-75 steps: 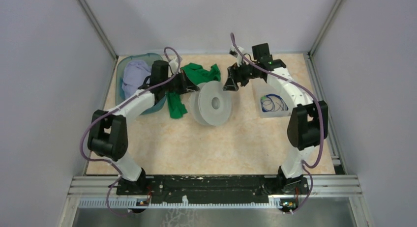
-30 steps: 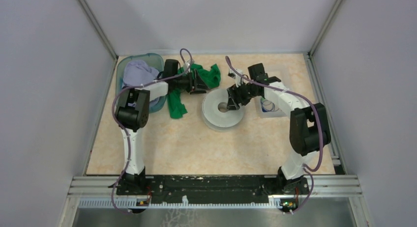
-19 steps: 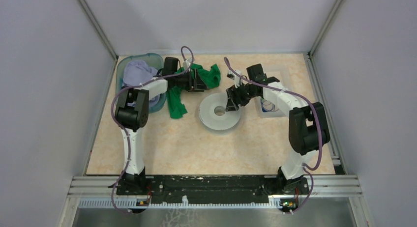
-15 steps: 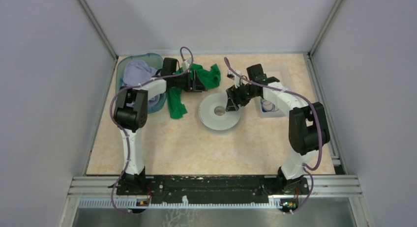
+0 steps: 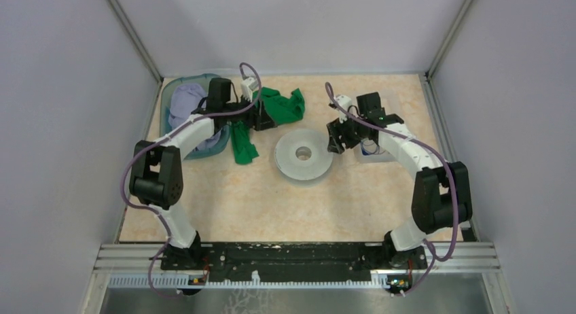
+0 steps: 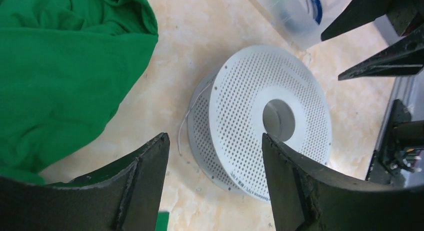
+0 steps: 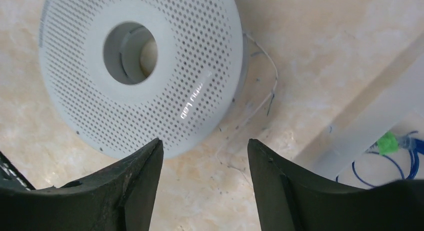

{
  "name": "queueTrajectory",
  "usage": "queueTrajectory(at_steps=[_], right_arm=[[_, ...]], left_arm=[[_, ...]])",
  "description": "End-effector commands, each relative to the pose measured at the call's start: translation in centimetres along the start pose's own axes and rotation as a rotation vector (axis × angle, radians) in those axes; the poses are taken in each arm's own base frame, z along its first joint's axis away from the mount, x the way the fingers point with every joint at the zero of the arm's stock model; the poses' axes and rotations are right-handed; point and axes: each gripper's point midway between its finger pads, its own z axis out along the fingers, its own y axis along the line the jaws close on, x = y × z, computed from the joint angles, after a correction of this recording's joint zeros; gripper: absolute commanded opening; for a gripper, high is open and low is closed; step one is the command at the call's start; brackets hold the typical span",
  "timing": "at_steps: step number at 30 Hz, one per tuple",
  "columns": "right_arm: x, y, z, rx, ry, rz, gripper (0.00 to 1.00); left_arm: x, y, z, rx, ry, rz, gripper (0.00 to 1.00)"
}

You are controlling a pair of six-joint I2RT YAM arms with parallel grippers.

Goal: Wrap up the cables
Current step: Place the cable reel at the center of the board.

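Left gripper and right gripper are withdrawn from the flattened spool, jaws apart; the seemingly loose whitish cable must be pinched next.

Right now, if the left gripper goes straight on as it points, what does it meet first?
Most likely the spool, on its perforated upper flange beside the centre hole; depth is unclear.

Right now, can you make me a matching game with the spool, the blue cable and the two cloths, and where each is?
1 spool
2 blue cable
3 green cloth
4 lilac cloth

A in the teal bin
B in the clear box
C flat on the table, in the middle
D on the table, beside the bin

Pairs: 1-C, 2-B, 3-D, 4-A
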Motion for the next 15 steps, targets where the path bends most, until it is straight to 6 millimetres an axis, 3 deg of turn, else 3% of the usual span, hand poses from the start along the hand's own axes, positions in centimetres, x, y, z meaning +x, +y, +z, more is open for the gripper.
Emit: queueTrajectory(at_steps=[1,11,15], right_arm=[[2.2,-1.6,0.2,0.09,0.03,-0.03,0.62],[5.6,-2.6,3.0,0.08,0.108,0.013,0.56],[6.7,-2.6,4.4,0.056,0.136,0.049,0.45]], left_arm=[[2.7,-0.2,-0.5,-0.046,0.041,0.075,0.73],[6.1,-2.7,-2.0,-0.012,0.059,0.286,0.79],[7.3,-3.3,-1.9,-0.017,0.079,0.285,0.81]])
